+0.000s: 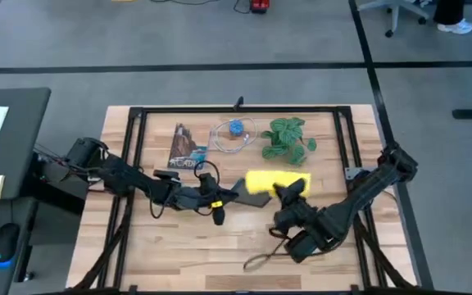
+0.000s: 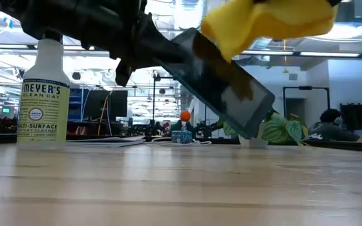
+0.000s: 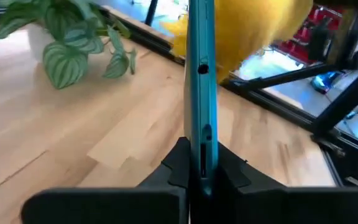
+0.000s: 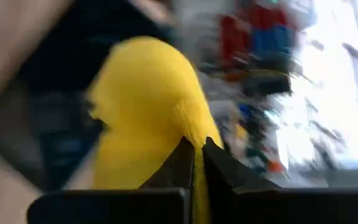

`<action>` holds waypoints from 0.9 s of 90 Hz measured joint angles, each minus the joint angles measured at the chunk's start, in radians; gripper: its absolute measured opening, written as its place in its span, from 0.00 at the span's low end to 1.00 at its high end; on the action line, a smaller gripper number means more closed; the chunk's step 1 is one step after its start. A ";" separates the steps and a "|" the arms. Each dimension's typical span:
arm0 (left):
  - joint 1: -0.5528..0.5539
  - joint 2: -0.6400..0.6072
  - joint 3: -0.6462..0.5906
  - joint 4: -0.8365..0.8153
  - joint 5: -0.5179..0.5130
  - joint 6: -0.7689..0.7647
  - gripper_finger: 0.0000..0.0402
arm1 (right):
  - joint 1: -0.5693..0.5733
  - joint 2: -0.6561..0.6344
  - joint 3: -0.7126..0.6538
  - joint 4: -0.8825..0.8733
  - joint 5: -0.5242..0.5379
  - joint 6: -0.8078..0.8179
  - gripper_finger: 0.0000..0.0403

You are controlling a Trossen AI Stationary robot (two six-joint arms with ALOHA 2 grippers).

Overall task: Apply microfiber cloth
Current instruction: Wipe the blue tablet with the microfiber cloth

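Yellow microfiber cloth (image 1: 274, 181) sits at the centre of the high view, pinched in the right gripper (image 4: 196, 149) and held close to the tablet (image 2: 222, 85). The left gripper (image 3: 197, 163) clamps the tablet's upper end and holds it tilted above the wooden table (image 1: 220, 246). Risk one: wiping force at the far end levers the tablet in its narrow edge grip, so it may twist or slip out and drop. Risk two: the cloth is held by a small fold and could pull free. The spray bottle (image 2: 43, 94), at the left of the low view, and the plant (image 1: 288, 138), near the top of the high view, stand clear.
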 joint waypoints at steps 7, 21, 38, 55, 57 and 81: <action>-0.001 -0.001 0.000 0.020 0.006 0.006 0.02 | -0.008 0.007 0.000 0.160 -0.055 -0.168 0.00; -0.005 -0.001 0.000 0.044 0.025 0.021 0.02 | -0.068 0.011 0.000 0.402 -0.043 -0.354 0.00; -0.012 -0.001 0.001 0.082 0.028 0.050 0.02 | -0.143 0.010 -0.008 0.538 -0.134 -0.406 0.00; -0.021 -0.002 0.001 0.109 0.020 0.088 0.02 | -0.139 0.010 -0.088 0.400 -0.252 -0.223 0.00; -0.021 -0.002 0.001 0.106 0.019 0.088 0.02 | -0.135 0.009 -0.101 0.379 -0.265 -0.195 0.00; -0.020 -0.002 0.001 0.110 0.002 0.091 0.02 | -0.058 0.010 -0.262 0.119 -0.311 0.215 0.00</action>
